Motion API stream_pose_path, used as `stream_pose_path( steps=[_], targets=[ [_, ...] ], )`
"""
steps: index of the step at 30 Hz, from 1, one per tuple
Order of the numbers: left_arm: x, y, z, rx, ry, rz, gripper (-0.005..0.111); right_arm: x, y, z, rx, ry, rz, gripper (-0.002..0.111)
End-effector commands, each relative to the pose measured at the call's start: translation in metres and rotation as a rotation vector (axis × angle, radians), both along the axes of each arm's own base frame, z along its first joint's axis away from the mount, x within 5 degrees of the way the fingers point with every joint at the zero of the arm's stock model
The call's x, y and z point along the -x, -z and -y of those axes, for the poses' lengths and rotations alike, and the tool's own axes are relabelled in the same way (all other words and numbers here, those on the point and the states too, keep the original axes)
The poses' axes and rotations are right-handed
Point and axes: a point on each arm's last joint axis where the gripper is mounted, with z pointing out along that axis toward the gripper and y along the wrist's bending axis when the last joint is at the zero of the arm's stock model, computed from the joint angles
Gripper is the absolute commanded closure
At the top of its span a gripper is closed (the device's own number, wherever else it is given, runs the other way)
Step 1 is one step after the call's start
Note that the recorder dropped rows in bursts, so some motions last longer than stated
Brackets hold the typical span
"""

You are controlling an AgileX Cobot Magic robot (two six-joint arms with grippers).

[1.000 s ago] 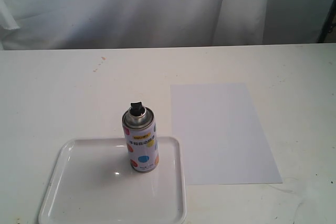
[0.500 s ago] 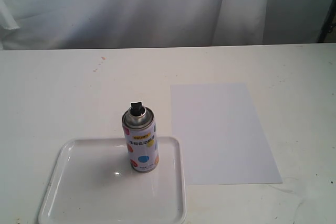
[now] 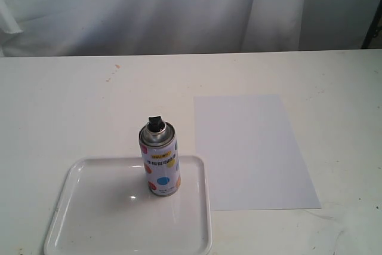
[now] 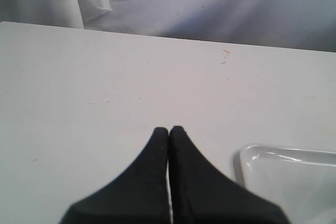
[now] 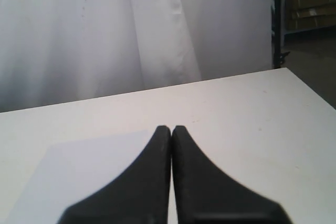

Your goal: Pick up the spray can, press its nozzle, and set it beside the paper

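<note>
Right now the spray can (image 3: 159, 162) stands straight up on a white tray (image 3: 77, 219), close to the tray's far right corner as the exterior view shows it. The can is white with dots of many colours and a yellow label. The words on the label are too small to read. Its top is shiny silver, and the little black nozzle (image 3: 155, 121) sits on that top. Nothing touches the can.

The paper (image 3: 253, 150) lies flat on the white table (image 3: 71, 106), to the right of the tray. The near left corner of the paper comes right up to the tray's edge. It may touch it, but that is hard to tell. The can and the paper are apart.

The left gripper (image 4: 169, 129) has its two black fingers pressed tight together, with nothing between them. It hangs over bare table, and a corner of the tray is near it.

The right gripper (image 5: 171, 128) has its fingers pressed tight together too, and it holds nothing. The paper lies on the table below it.

A white cloth (image 3: 149, 10) hangs behind the table. A few small orange marks (image 3: 113, 71) show on the far part of the table.
</note>
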Motion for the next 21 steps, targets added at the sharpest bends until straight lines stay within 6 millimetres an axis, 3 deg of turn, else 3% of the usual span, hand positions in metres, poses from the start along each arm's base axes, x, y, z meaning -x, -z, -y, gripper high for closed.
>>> stream_pose_path(
  steps=[1, 21],
  targets=[
    [0.0001, 0.0009, 0.0001, -0.001, 0.001, 0.004, 0.107, 0.0025, -0.0008, -0.0032, 0.002, -0.049, 0.020, 0.108],
    [0.0001, 0.0009, 0.0001, -0.001, 0.001, 0.004, 0.107, 0.0025, -0.0047, -0.0031, -0.034, -0.047, 0.025, 0.108]
  ],
)
